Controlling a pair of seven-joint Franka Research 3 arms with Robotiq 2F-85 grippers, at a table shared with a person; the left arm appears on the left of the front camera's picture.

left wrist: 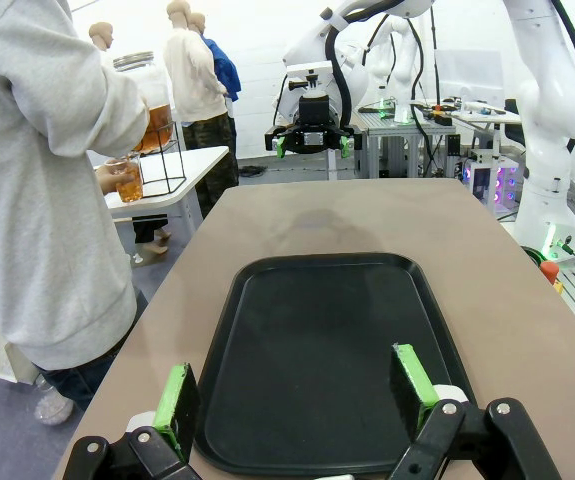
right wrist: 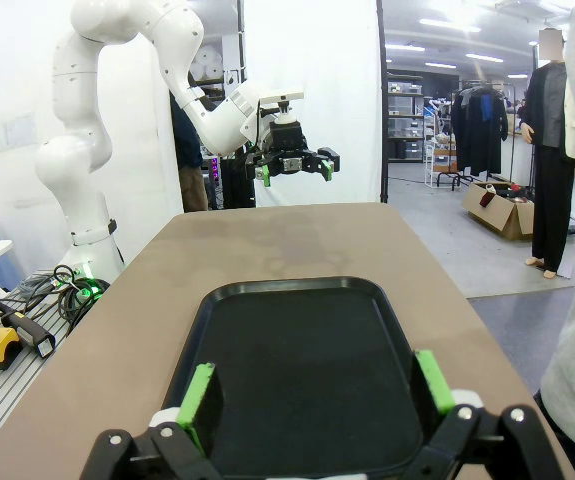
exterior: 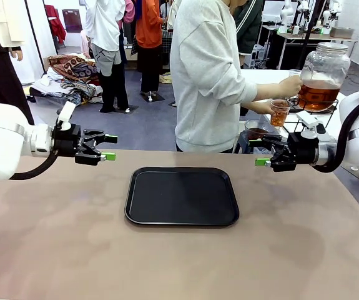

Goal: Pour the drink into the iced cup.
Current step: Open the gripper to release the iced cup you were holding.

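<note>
At the far side a person in a grey sweatshirt holds a clear cup of amber drink at the tap of a glass dispenser jar. In the left wrist view the cup and jar sit at the left. I cannot tell whether there is ice in the cup. My left gripper hovers open above the table's left side, holding nothing. My right gripper hovers open on the right, also holding nothing. Both point toward the black tray.
The tray lies bare in the middle of the brown table. A wide clear bowl stands in front of the white side table. Mannequins stand farther back.
</note>
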